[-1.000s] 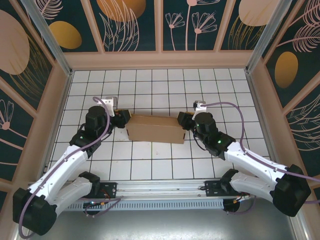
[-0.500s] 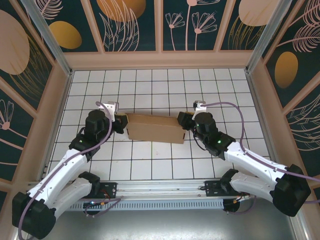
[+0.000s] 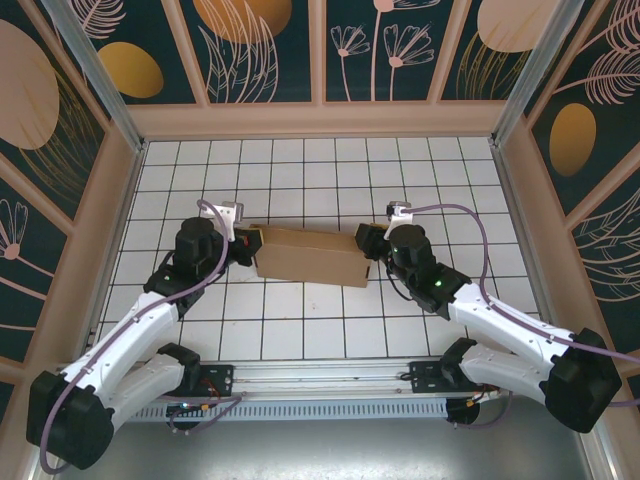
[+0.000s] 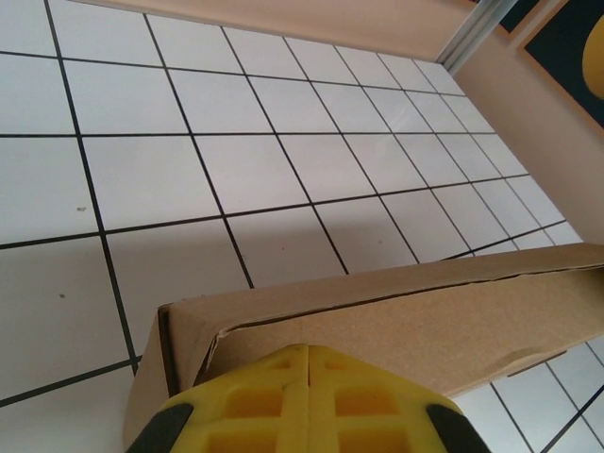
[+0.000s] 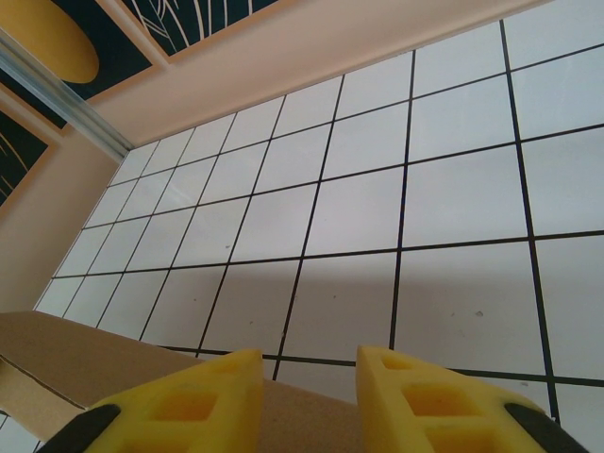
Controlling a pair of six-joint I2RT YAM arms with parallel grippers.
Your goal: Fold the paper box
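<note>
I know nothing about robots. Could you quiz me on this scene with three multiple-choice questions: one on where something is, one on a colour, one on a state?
1. Where does the box lie?
A) against the back wall
B) in the middle of the table
C) at the near edge

2. What colour are the fingers?
A) yellow
B) red
C) black

3. How does the left gripper stand?
A) wide open
B) holding a cup
C) shut

Answers: 1 B, the top view shows it mid-table with tiles all round; 2 A, both wrist views show them yellow; 3 C, its two fingers meet with no gap.
</note>
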